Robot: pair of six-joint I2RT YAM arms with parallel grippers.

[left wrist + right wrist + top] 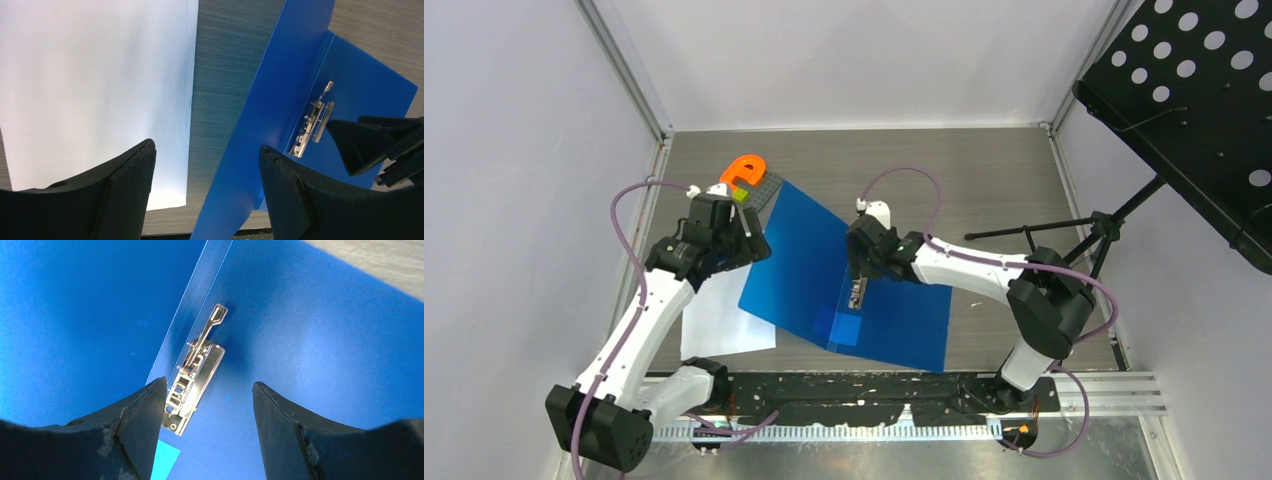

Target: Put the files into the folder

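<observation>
Item one, the folder [809,265]: bright blue, lying open near the middle of the grey wood-grain table [984,180]. Its right half lies flat and its left cover is tilted up from the spine. Item two, the metal clip [195,375]: silver, lying along the inner spine with its lever pointing away from me. Item three, my right gripper [208,383]: it hangs directly above that clip with the fingers apart and nothing between them. One finger is over the spine crease and the other over the flat half. Item four, the files [95,85]: white sheets flat on the table to the left of the folder, under my left forearm. Their long right edge runs straight. In the left wrist view a strip of bare table separates that edge from the raised cover's free edge. Item five, my left gripper [206,146]: fingers spread and holding nothing. It straddles that bare strip, with one finger over the paper's corner and the other over the cover's edge. Item six, an orange curved piece [746,170] and a grey plate [766,190]: they sit at the folder's far left corner, just beyond my left wrist. Item seven, a black perforated music stand [1194,110]: it stands at the table's right side, its legs reaching in over the tabletop. Open tabletop lies along the far edge and to the right of the folder.
</observation>
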